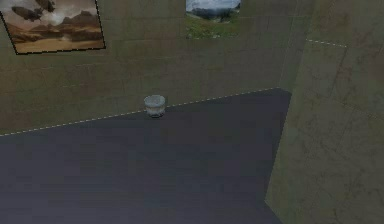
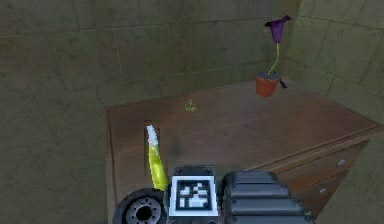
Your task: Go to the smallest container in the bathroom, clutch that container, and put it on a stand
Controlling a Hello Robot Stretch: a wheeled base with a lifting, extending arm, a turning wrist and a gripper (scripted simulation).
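One end effector (image 2: 143,208): a dark round body at the arm side view's bottom edge, left of the marker. Its far end cannot be made out, so I cannot tell how its fingers stand or whether it holds anything.
Marker square (image 2: 195,193): white with black marks, between the end effector and the arm.
Arm (image 2: 262,200): a dark ribbed bar along the bottom edge, right of the middle.
Yellow bottle (image 2: 153,160): slim and yellow-green with a paler top, rising just above the end effector at the worktop's left part. Whether the two touch cannot be told.
Worktop (image 2: 250,125): brown wood, with drawer fronts on its lower right face.
Green speck (image 2: 190,103): small, on the worktop near its back edge, well apart from the bottle.
Potted plant (image 2: 268,82): an orange-red pot at the worktop's back right, upright, with a thin stem and a purple flower on top.
Floor (image 1: 150,170): dark blue-grey across the forward view's lower part.
Small pale container (image 1: 154,105): the task's thing, cup-shaped and upright on the floor at the foot of the far wall, a little left of the middle.
Side wall (image 1: 330,130): olive, on the forward view's right.
Wall picture (image 1: 55,25): framed, brown and cloudy, high on the far wall at the left.
Second wall picture: a landscape with a pale sky and green grass, cut by the top edge.
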